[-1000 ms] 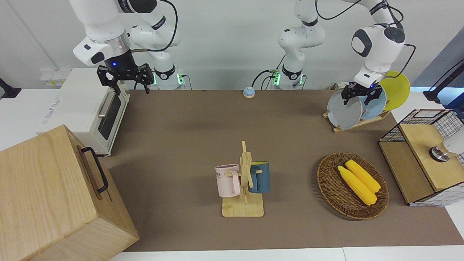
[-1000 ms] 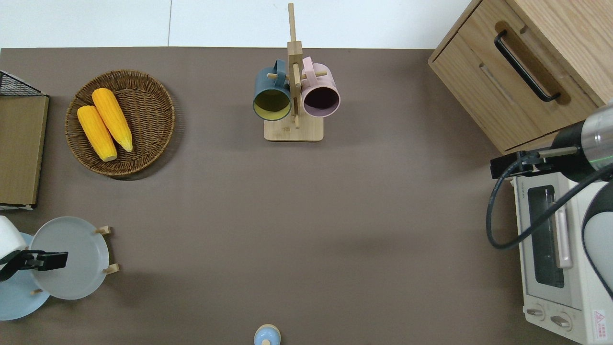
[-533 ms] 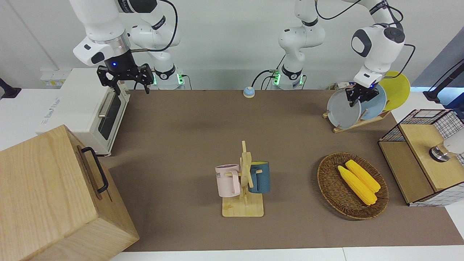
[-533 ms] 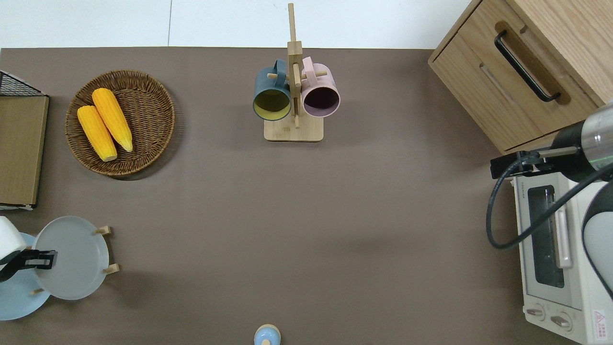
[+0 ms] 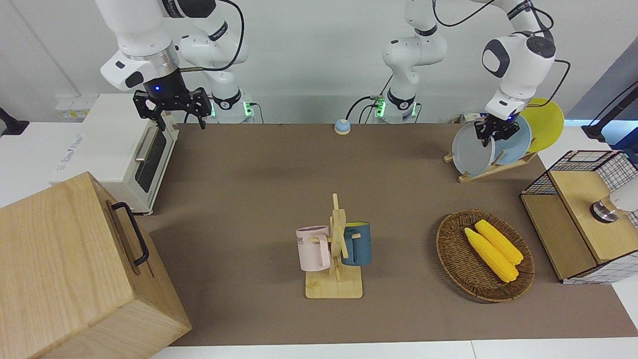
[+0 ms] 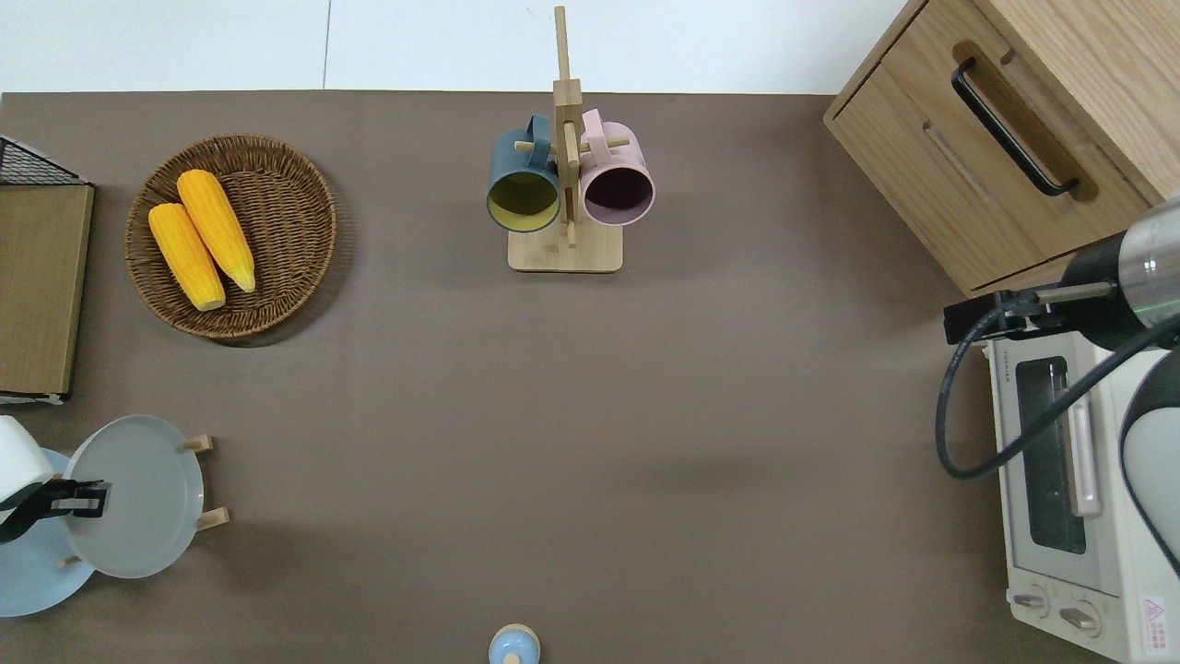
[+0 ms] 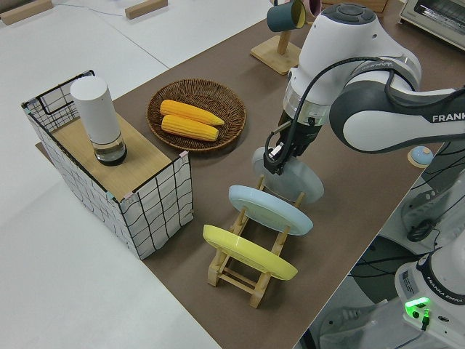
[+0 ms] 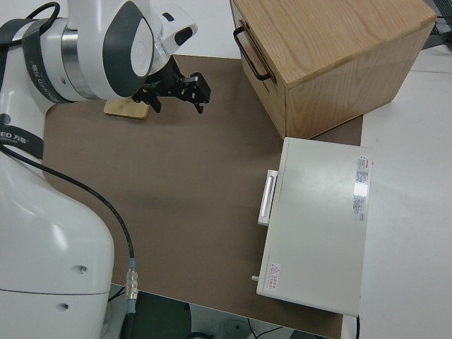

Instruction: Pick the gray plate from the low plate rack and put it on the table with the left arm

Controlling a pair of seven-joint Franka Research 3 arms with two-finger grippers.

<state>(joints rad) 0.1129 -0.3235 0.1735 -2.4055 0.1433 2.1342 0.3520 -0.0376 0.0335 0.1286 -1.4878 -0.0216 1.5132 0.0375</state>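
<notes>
I am pinching the left gripper's (image 5: 488,135) fingers (image 7: 273,154) on the upper rim of the gray plate (image 5: 471,150), clamped together across its thin edge. The plate is leaning in the end slot of the low plate rack (image 7: 251,270), the slot farthest from the left arm's end of the bench (image 6: 590,415). In the overhead view the plate is sitting at about eight o'clock from the bench's middle. The light blue plate (image 7: 270,209) is standing just beside it in the next slot, and the yellow plate (image 7: 249,251) after that.

To do this step well, I judge I should be lifting along the slant of the pegs until the lower rim clears them, not pulling sideways, since a sideways drag could tip the rack or knock the blue plate. A rim pinch may let the plate swing, so a slow rise seems wise. The open brown bench toward three o'clock of the rack looks a fitting place to lay it flat.

The right arm is parked, its gripper's (image 5: 174,105) fingers standing apart.
</notes>
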